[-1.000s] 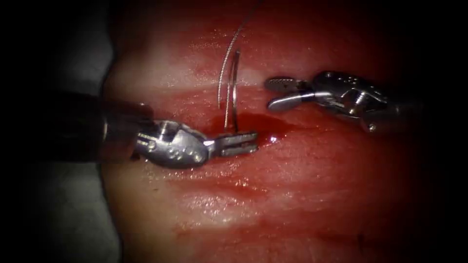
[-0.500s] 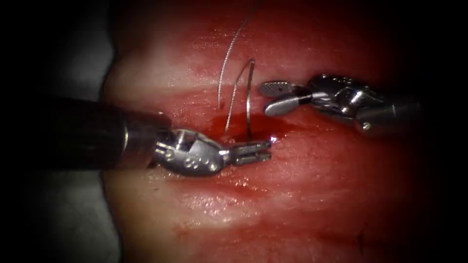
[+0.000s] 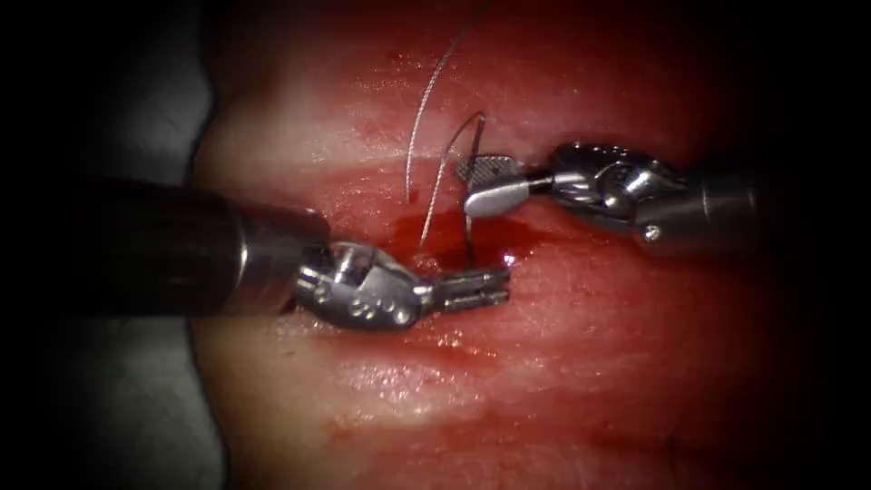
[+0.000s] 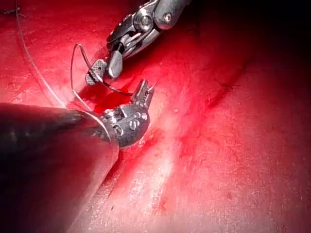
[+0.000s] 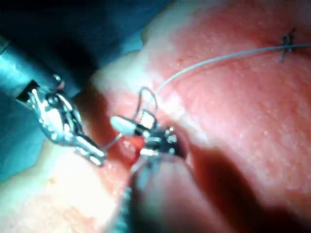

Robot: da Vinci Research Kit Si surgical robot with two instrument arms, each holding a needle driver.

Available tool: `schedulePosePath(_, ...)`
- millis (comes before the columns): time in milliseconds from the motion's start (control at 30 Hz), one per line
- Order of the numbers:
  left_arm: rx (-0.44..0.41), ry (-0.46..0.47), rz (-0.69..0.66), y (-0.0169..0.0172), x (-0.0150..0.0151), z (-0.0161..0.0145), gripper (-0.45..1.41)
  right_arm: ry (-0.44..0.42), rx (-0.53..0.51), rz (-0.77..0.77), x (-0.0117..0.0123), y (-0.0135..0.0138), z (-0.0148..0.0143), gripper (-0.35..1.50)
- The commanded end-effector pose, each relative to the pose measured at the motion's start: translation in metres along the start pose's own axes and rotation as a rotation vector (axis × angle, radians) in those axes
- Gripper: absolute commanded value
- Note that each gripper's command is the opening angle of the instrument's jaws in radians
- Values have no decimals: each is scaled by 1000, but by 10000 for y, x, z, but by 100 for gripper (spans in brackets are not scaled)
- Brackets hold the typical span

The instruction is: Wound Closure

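Steel needle (image 3: 469, 195) stands clear of the tissue (image 3: 562, 363): left tool (image 3: 490, 284) clamps its lower end; right tool (image 3: 483, 181) spreads around its upper curve.

A grey surface (image 3: 136, 109) lies to the left, beside the lit red field, dim and without detail. In the right wrist view a teal drape (image 5: 97, 29) lies on the far side. Light falls brightest at the centre, and the edges fade into darkness.
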Motion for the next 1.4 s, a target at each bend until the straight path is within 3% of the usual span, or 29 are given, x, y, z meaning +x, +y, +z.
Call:
schedulePosePath(33,-6,1,3,10,0,6,-37,-1,3,9,-6,1,7,79)
schedulePosePath(167,-6,1,8,11,0,6,-32,0,3,27,-5,1,12,73)
schedulePosePath(400,-5,-1,8,12,2,8,-33,4,4,30,-1,2,14,24)
schedulePosePath(500,-4,-2,7,12,3,9,-33,10,6,30,0,2,15,16)
schedulePosePath(533,-5,1,7,13,4,10,-33,11,6,30,1,2,15,-1)
schedulePosePath(600,-5,0,7,13,4,11,-32,12,6,37,2,2,16,-5)
schedulePosePath(667,-5,0,7,13,5,11,-30,12,5,37,2,2,18,-20)
schedulePosePath(900,-5,0,7,13,5,11,-25,13,5,37,2,2,19,-35)
schedulePosePath(967,-5,0,7,13,5,11,-13,12,6,37,2,2,18,-35)
schedulePosePath(1067,-5,1,-11,12,4,11,56,8,-13,39,3,2,13,-35)
schedulePosePath(1200,4,-3,-289,2,3,10,123,17,-55,8,8,6,4,-35)
schedulePosePath(1400,102,134,-451,-16,13,-1,133,49,-110,-47,16,14,-6,-35)
